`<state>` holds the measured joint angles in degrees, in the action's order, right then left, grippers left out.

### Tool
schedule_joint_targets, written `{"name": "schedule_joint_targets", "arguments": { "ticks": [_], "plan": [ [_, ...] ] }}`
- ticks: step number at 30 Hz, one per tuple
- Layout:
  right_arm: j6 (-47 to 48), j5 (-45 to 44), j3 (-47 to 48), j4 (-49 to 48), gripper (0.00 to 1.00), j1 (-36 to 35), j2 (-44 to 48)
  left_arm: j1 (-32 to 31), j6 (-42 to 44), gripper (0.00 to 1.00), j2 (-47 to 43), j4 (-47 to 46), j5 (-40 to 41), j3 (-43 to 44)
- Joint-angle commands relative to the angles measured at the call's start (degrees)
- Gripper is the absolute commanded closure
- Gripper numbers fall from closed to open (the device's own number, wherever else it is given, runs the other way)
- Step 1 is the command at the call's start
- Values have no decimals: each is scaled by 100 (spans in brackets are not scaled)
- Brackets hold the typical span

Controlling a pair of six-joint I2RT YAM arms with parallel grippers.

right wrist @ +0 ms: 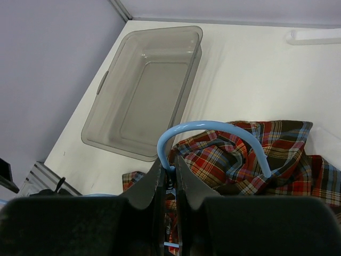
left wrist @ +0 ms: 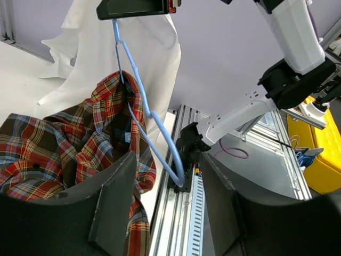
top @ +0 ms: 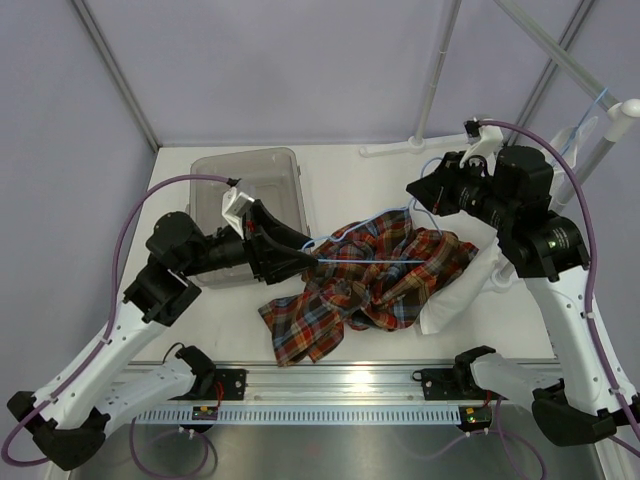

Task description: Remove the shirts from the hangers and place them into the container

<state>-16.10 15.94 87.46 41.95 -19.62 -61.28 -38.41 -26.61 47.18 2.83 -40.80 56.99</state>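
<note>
The white surface (top: 360, 185) carries a translucent grey container (top: 245, 153) at its far left, a crumpled plaid shirt (top: 330, 300) at the centre, and a white shirt (top: 458, 297) touching the plaid one's right side.

Robotics laboratory test cell: plain panel walls (top: 300, 70) enclose a white table (top: 380, 180), aluminium mounting rail (top: 340, 378) along its near edge.

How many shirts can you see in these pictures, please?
2. The plaid shirt lies crumpled mid-table with a blue hanger through it. The white shirt lies against its right side, partly under the right arm. The container is empty. Another could hide beneath them.
</note>
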Motion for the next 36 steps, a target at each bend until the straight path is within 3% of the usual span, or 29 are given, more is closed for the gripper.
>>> {"name": "schedule_joint_targets", "arguments": {
  "ticks": [1, 13, 29, 32, 36],
  "plan": [
    [142, -39, -1, -3, 100, -139, -7, -26, -2, 47, 54, -397, -192, 330],
    [212, -259, -124, 67, 100, -201, 142, -17, -11, 72, 55, -362, 72, 444],
    [212, -364, 183, 129, 100, -262, 125, -17, -90, 63, 160, -424, -7, 313],
    [212, -364, 236, 173, 100, -262, 125, -17, -90, 64, 160, -424, 1, 304],
    [212, -390, 254, 181, 100, -271, 151, -17, -90, 74, 204, -406, 1, 304]
  ]
}}
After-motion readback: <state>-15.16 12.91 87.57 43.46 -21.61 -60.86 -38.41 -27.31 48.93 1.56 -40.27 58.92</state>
